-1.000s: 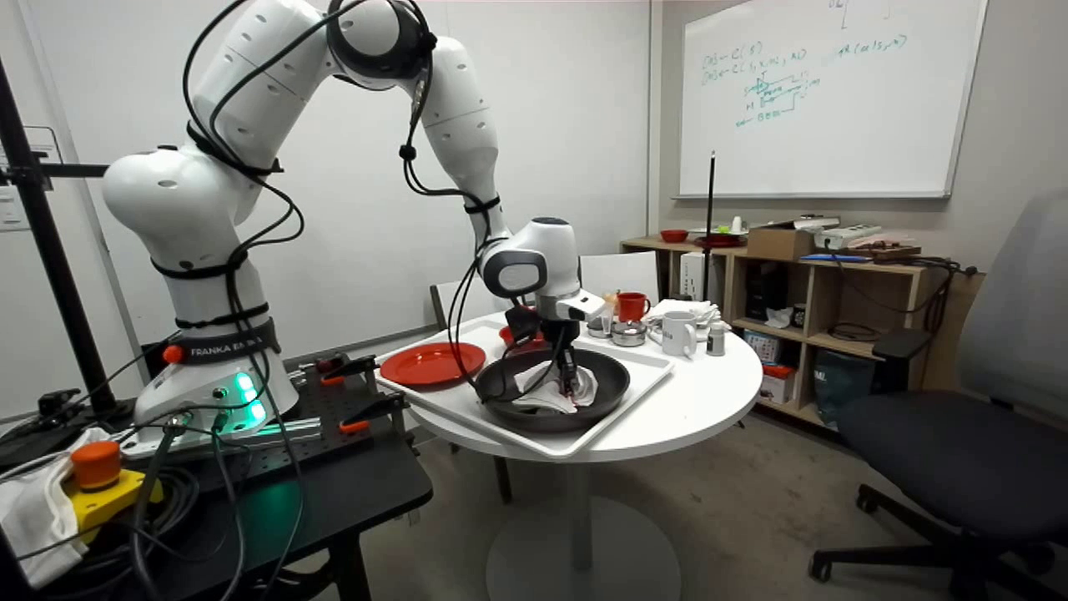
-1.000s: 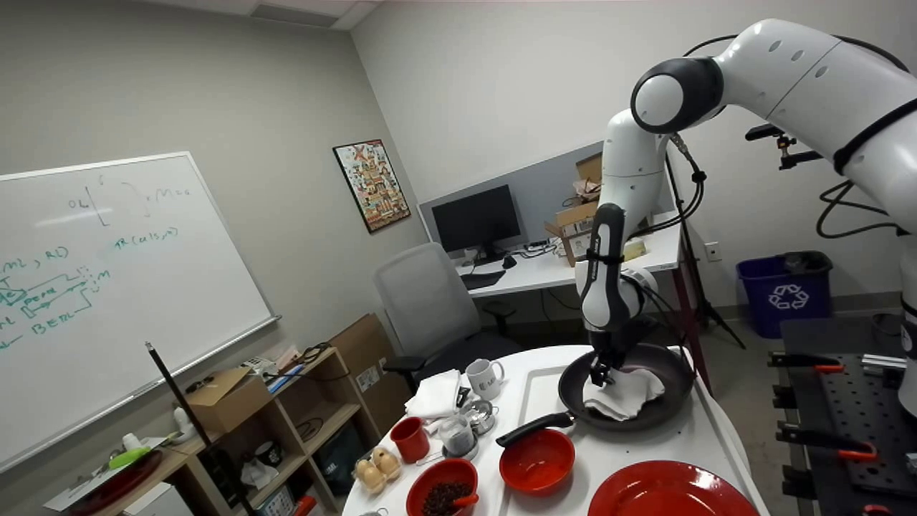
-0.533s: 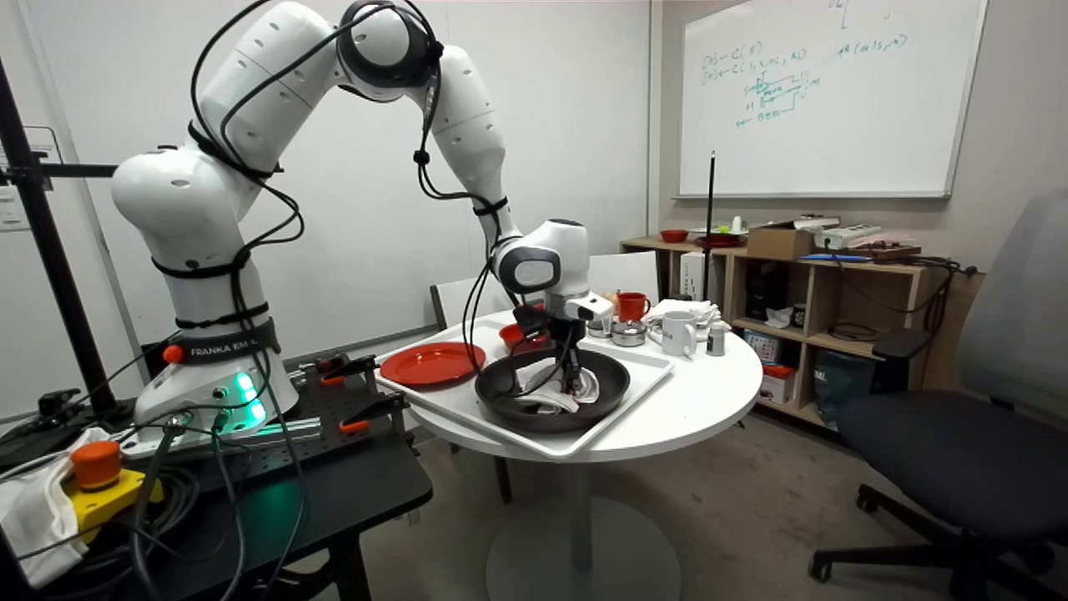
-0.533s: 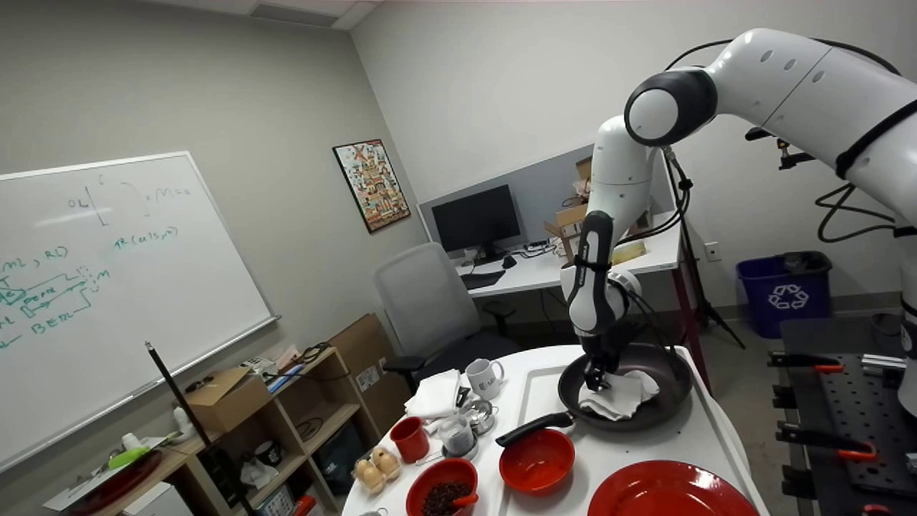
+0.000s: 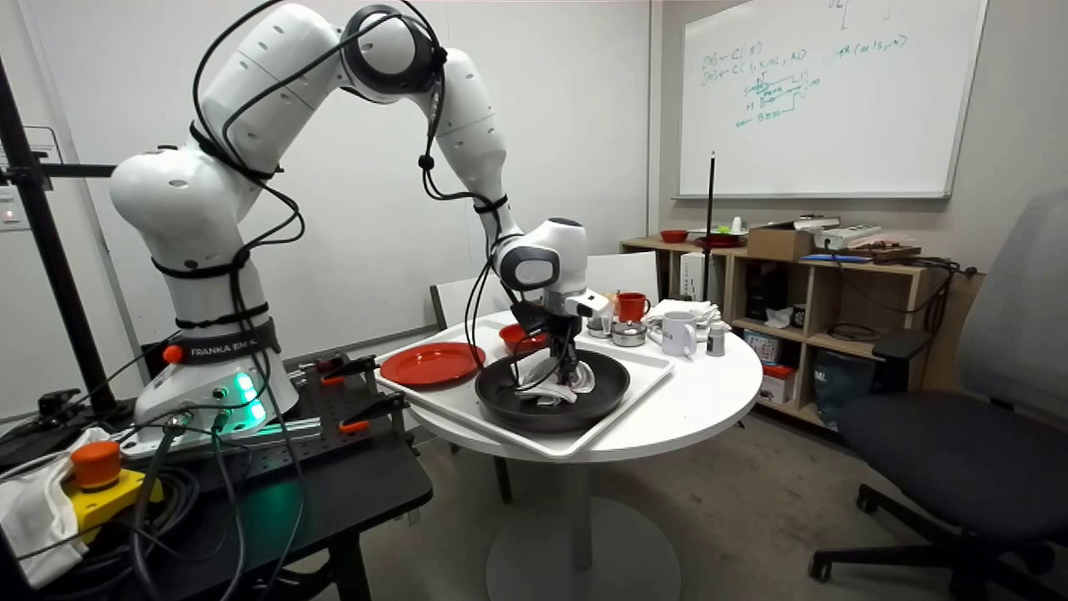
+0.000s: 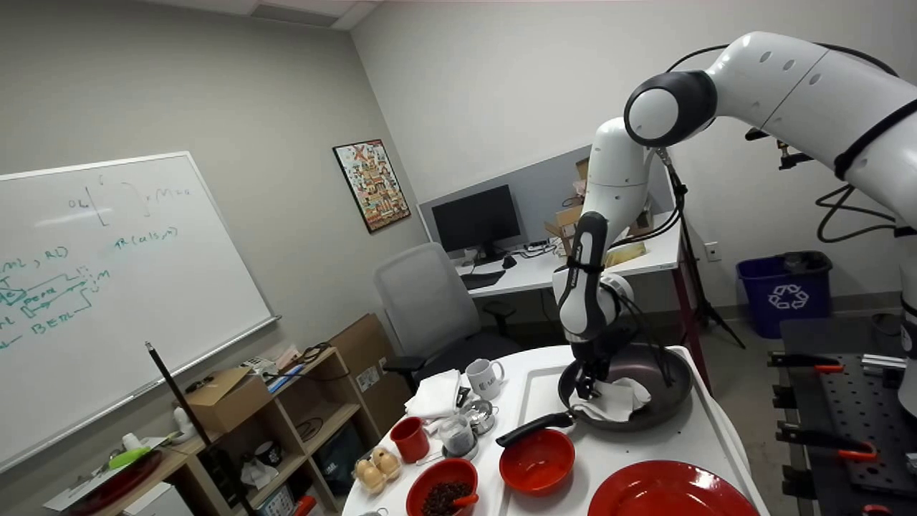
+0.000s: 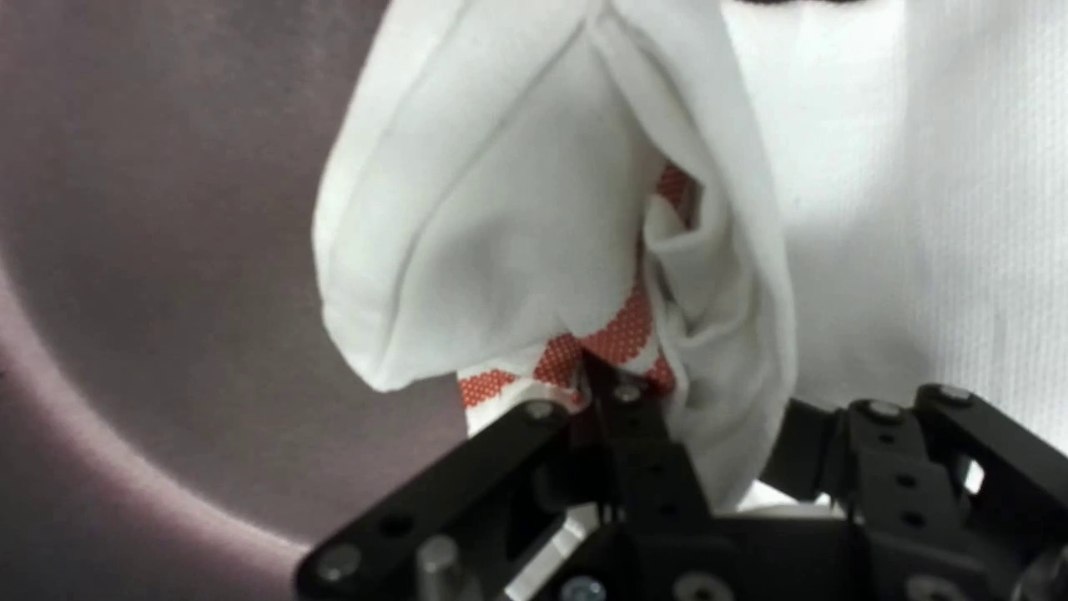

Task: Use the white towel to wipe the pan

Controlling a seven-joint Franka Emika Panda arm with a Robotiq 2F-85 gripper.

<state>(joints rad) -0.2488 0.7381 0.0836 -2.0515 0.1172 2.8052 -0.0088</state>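
While the gripper (image 6: 587,388) stands clamped on a fold of the white towel (image 6: 617,400), which lies inside the black frying pan (image 6: 663,401) near a corner of the white tray (image 5: 644,371), wiping seems in hand; next calls for light pressure and a sweep away from the handle (image 6: 534,428).

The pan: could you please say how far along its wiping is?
Done: the towel is in the pan. In hand: apparently wiping; the gripper, shut on the towel, has shifted toward the handle. Left: perhaps strokes over the uncovered part, then letting go; cleanness can't be judged.
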